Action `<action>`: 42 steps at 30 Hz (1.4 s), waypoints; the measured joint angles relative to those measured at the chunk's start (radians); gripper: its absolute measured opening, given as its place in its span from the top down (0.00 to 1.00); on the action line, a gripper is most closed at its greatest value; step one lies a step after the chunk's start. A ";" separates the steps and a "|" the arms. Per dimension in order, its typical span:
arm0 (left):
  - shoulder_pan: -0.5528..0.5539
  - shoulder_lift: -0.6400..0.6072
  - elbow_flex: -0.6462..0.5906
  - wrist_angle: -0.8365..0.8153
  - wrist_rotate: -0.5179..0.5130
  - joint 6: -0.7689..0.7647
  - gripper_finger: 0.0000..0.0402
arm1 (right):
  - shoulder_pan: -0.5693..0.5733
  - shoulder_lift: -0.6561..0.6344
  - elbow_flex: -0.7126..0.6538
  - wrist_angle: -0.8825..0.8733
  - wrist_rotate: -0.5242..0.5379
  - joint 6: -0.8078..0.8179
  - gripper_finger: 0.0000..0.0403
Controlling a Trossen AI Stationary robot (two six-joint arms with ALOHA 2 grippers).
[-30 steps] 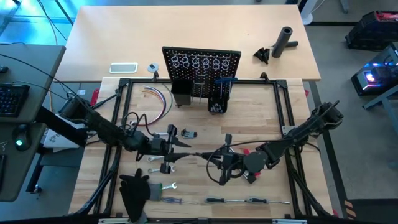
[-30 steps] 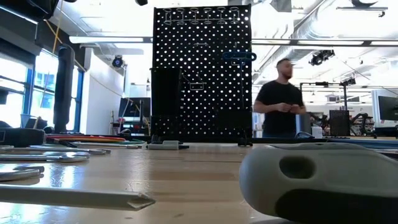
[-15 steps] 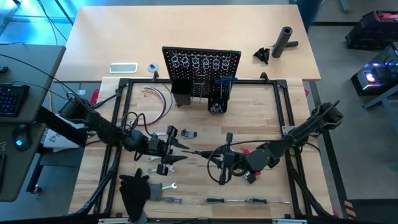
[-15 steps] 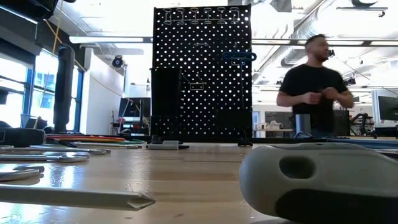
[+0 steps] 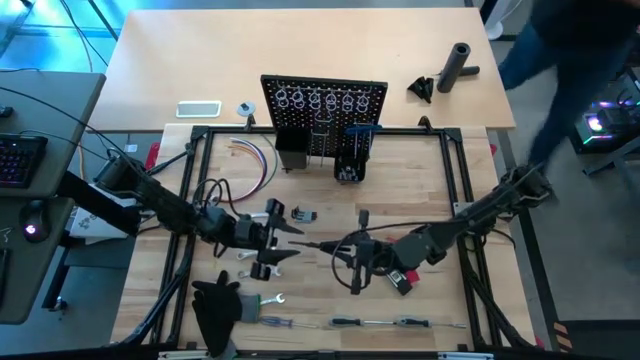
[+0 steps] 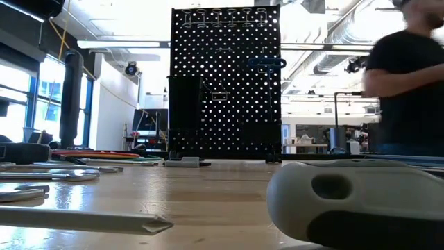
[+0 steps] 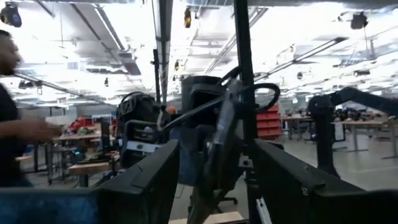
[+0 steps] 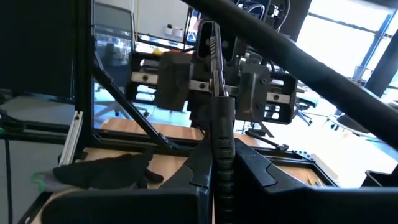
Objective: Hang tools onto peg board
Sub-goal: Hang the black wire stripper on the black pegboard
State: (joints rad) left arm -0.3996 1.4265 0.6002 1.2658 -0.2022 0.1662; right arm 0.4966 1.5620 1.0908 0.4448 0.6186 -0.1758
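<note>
Black-handled tool [image 5: 322, 246] hangs mid-counter, well short of the peg board [image 5: 325, 105], clamped in the shut jaws of your right gripper [image 5: 358, 262], left gripper [image 5: 272, 245] jaws spread by its tip; swing early and it may snag there.

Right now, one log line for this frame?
right gripper: shut on black-handled tool | left gripper: open, fingers either side of it | peg board: tool not hung
</note>
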 joint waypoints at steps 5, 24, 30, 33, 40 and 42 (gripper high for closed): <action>0.000 0.039 0.036 -0.007 -0.010 0.028 0.55 | -0.019 0.000 0.000 0.029 -0.036 0.003 0.94; 0.006 0.105 0.074 0.054 0.020 0.072 0.94 | -0.011 0.000 0.000 0.005 -0.027 0.013 0.94; 0.006 0.092 0.074 0.036 0.013 0.074 0.94 | -0.011 0.000 0.000 -0.005 -0.013 0.019 0.93; 0.008 0.068 0.072 0.004 0.000 0.104 0.94 | -0.003 0.000 0.001 -0.036 0.049 0.028 0.90; 0.006 -0.054 0.081 -0.148 -0.043 0.163 0.94 | 0.022 0.000 0.000 -0.107 0.240 0.016 0.75; 0.006 -0.077 0.082 -0.188 -0.062 0.187 0.94 | 0.023 0.000 0.000 -0.108 0.273 0.002 0.71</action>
State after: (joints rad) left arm -0.3939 1.3491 0.6823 1.0779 -0.2645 0.3534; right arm 0.5198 1.5616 1.0912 0.3369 0.8913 -0.1741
